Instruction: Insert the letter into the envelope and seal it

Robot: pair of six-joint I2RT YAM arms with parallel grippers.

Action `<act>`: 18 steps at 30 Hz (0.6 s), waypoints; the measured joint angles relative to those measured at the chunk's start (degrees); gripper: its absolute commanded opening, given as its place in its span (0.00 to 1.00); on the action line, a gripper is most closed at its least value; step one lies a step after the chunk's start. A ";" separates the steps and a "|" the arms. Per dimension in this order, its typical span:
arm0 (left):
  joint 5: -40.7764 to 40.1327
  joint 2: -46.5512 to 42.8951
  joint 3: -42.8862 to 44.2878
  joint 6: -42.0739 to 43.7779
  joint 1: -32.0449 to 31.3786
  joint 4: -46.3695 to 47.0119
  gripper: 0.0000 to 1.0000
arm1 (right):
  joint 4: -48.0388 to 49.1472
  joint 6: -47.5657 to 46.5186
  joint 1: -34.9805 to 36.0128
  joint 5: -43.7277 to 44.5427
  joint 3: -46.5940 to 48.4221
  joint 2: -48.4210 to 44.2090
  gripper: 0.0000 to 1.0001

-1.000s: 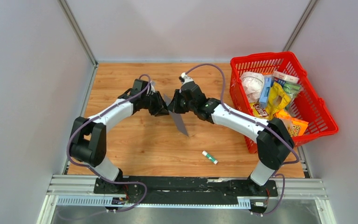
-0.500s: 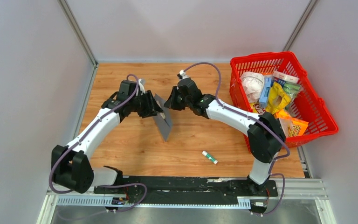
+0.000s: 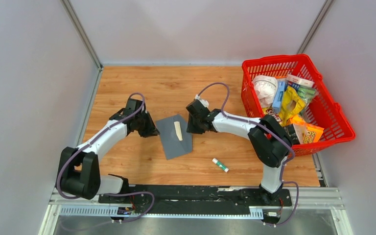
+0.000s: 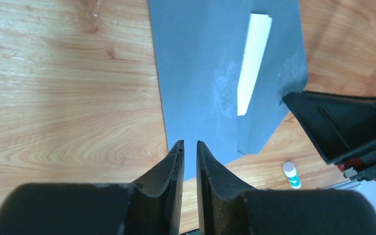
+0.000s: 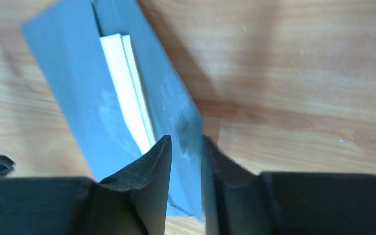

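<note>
The dark grey envelope lies flat on the wood between my two arms. A pale strip of the letter shows in its opening. My left gripper is at the envelope's left edge. In the left wrist view its jaws stand a narrow gap apart over the near edge of the envelope, with nothing between them; the letter shows beyond. My right gripper is at the right edge. In the right wrist view it is slightly open over the envelope beside the letter.
A small green and white glue stick lies on the wood in front of the envelope; it also shows in the left wrist view. A red basket full of packets stands at the right. Grey walls close in the left, back and right.
The envelope was held up on edge by my right gripper; now it lies flat with the letter strip showing. Both arms came down and nearer, and my right gripper moved to the right edge.
</note>
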 measured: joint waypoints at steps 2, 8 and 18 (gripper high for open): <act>0.46 2.56 -0.83 -0.26 0.00 1.55 0.14 | -1.51 -0.17 0.72 1.05 -1.84 0.00 0.48; 1.75 8.70 -0.90 -0.44 0.00 5.14 0.00 | -6.03 -1.49 2.10 4.50 -2.56 -2.91 0.56; 1.55 14.69 0.07 -0.24 0.00 6.93 0.00 | -8.41 -6.56 2.05 5.84 9.09 -4.31 0.31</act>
